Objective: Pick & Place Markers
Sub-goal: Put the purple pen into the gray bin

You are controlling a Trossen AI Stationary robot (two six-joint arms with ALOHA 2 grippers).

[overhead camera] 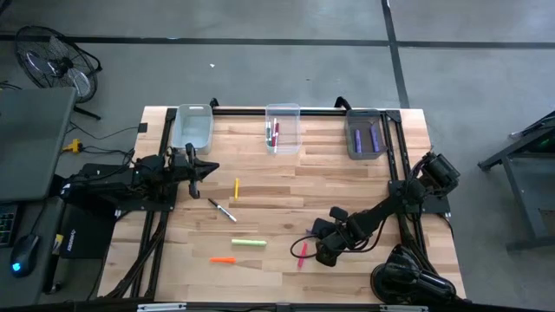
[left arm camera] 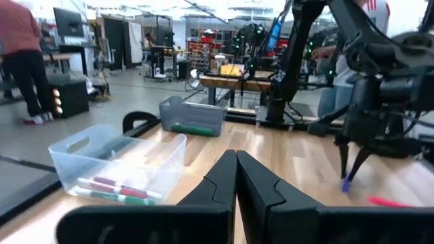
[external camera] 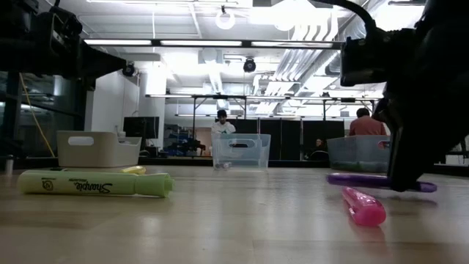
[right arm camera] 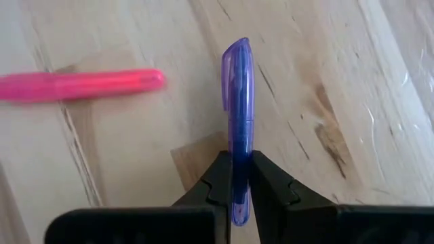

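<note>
My right gripper (right arm camera: 239, 161) is shut on a purple marker (right arm camera: 237, 102) near the table's near right, pointing steeply down. A pink marker (right arm camera: 74, 85) lies on the wood just beside it. More markers lie loose at the table's middle: yellow (overhead camera: 237, 189), black-and-white (overhead camera: 222, 209), light green (overhead camera: 248, 243) and orange (overhead camera: 222, 259). My left gripper (left arm camera: 234, 173) is shut on nothing and points level above the table's left side. My right gripper pinches the purple marker's barrel (right arm camera: 239, 152) between its two fingers, toward the end opposite the cap (right arm camera: 236, 54). The fingers come from above, slanting down, and lie across the marker. The marker stays level, low over the wood (external camera: 370, 180); whether it is clear I cannot tell.
Three bins stand along the far edge: a left one (overhead camera: 192, 128), a middle one (overhead camera: 283, 128) with red and green markers, a right one (overhead camera: 368, 139) with purple markers. Bare wood lies between the loose markers and the bins. People stand in the room beyond.
</note>
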